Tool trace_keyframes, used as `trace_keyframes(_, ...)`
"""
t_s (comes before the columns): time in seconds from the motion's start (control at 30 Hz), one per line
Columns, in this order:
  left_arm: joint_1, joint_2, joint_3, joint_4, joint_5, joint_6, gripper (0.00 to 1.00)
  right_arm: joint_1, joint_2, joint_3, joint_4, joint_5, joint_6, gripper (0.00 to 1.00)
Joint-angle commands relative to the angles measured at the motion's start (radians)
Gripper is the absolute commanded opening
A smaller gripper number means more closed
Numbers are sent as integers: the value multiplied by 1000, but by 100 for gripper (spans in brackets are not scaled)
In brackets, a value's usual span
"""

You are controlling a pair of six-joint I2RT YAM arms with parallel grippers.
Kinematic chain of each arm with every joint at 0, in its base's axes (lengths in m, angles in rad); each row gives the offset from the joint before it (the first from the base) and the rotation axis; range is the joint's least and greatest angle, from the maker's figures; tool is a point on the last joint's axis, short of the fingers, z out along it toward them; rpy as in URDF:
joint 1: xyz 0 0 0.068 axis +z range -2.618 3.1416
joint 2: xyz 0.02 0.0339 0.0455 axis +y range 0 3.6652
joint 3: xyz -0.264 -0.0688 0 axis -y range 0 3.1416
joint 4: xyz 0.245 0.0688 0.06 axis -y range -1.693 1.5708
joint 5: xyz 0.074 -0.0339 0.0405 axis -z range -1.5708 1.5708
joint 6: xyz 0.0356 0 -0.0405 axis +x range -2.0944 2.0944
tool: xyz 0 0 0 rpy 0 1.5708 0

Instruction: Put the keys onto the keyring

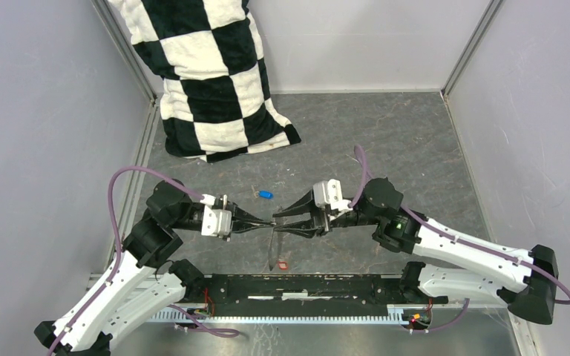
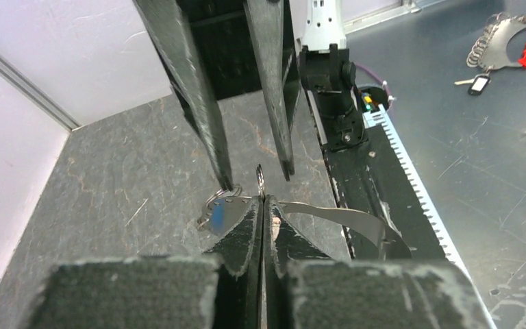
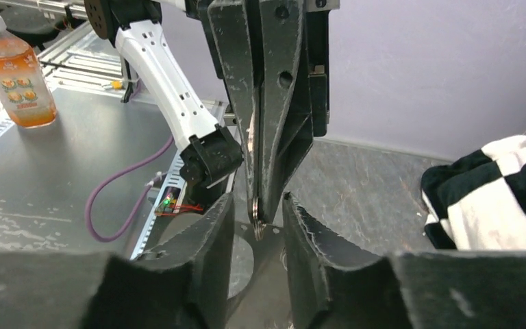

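The keyring (image 1: 270, 248) is a thin grey metal hoop hanging edge-on under the two grippers, well above the table. My left gripper (image 1: 269, 222) is shut on its top edge. In the left wrist view the hoop's band (image 2: 342, 218) curves off to the right of the shut fingertips (image 2: 252, 219). My right gripper (image 1: 282, 220) stands open, one finger on either side of the left fingertips and touching nothing; in the right wrist view (image 3: 259, 205) the ring's edge (image 3: 255, 211) shows between its pads. The blue key (image 1: 265, 194) lies on the table beyond the grippers. The red key (image 1: 282, 263) lies below them.
A black-and-white checkered cloth (image 1: 208, 74) leans in the back left corner. Grey walls close in the table on three sides. The black base rail (image 1: 304, 285) runs along the near edge. An orange drink bottle (image 3: 17, 75) and a bunch of keys (image 2: 507, 44) sit outside the enclosure.
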Motion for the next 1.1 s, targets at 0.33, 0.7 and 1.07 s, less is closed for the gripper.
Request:
trace_keyframes(0.33, 0, 72, 123, -209, -27, 160, 2, 3, 179, 500, -841, 4, -315, 45)
trace_keyframes(0.7, 0, 112, 162, -272, -34, 173, 2, 3, 201, 548, -882, 12, -349, 34)
trace_keyframes(1.07, 0, 123, 175, -288, -30, 190, 2, 3, 221, 554, -875, 40, -320, 35)
